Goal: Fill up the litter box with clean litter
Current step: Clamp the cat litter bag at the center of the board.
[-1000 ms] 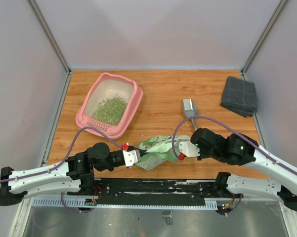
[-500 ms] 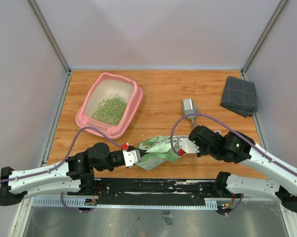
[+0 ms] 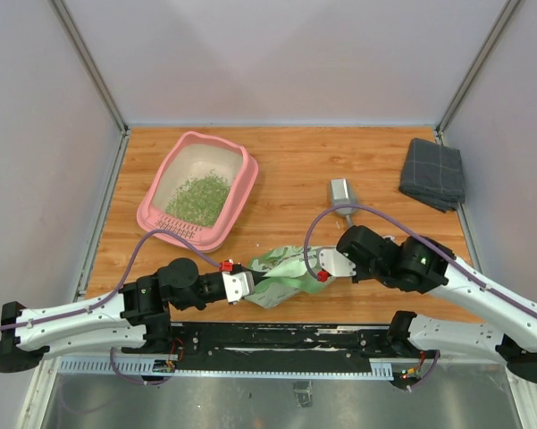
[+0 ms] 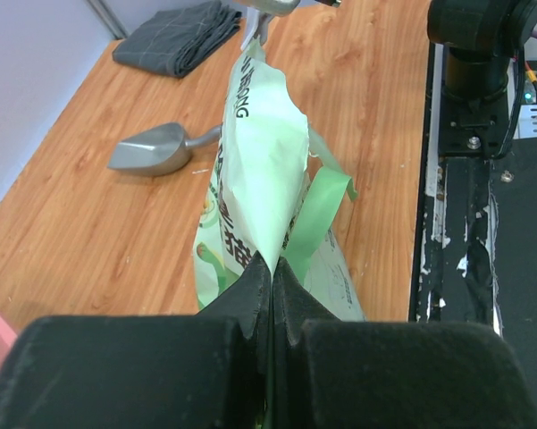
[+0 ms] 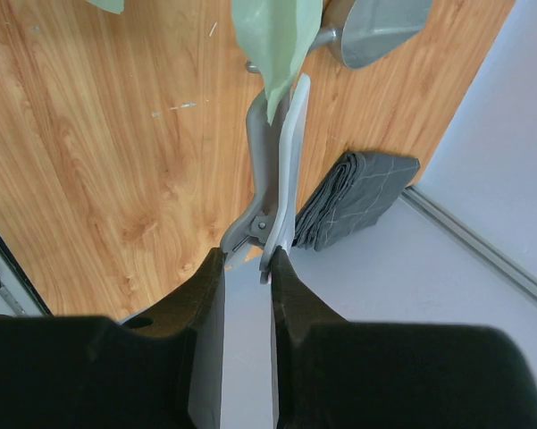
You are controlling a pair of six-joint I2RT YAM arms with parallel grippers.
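Presently, on the table (image 3: 286,170), litter box (image 3: 182,230) is sitting at ten o'clock, clean litter (image 3: 199,198) lying heaped inside.
Green bag (image 3: 281,273) is stretching between both grippers at six o'clock. Left gripper (image 4: 272,268), pressed together, is pinching one end; right gripper (image 5: 247,259) is squeezing the handles of a grey clip (image 5: 275,170) held open over the opposite edge.
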